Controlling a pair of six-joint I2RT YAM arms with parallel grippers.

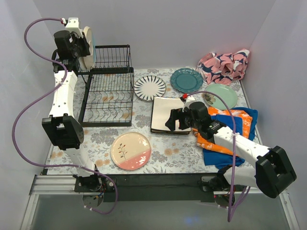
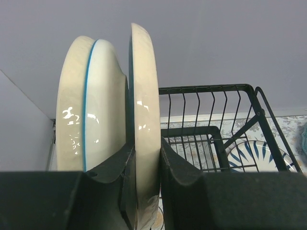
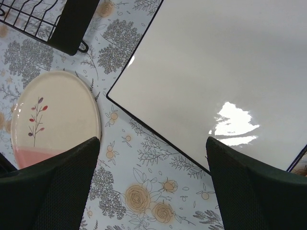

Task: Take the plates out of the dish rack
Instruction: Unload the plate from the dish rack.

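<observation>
The black wire dish rack [image 1: 108, 88] stands at the back left, and its wires also show in the left wrist view [image 2: 216, 129]. My left gripper [image 1: 79, 48] is raised by the rack's top left corner and is shut on the rim of an upright round cream plate [image 2: 144, 105]. A blue-rimmed cream plate [image 2: 88, 110] stands right beside it, outside my left finger. My right gripper [image 1: 175, 120] is open and empty, low over the near edge of the stacked square cream plates [image 3: 216, 72]. A cream-and-pink plate [image 1: 130, 151] lies on the table in front.
A black-striped plate [image 1: 149, 87], a teal plate [image 1: 186, 80] and a pale green plate [image 1: 220, 96] lie at the back. A pink patterned cloth [image 1: 225, 64] is at the back right corner. An orange and blue cloth [image 1: 230, 129] lies under my right arm.
</observation>
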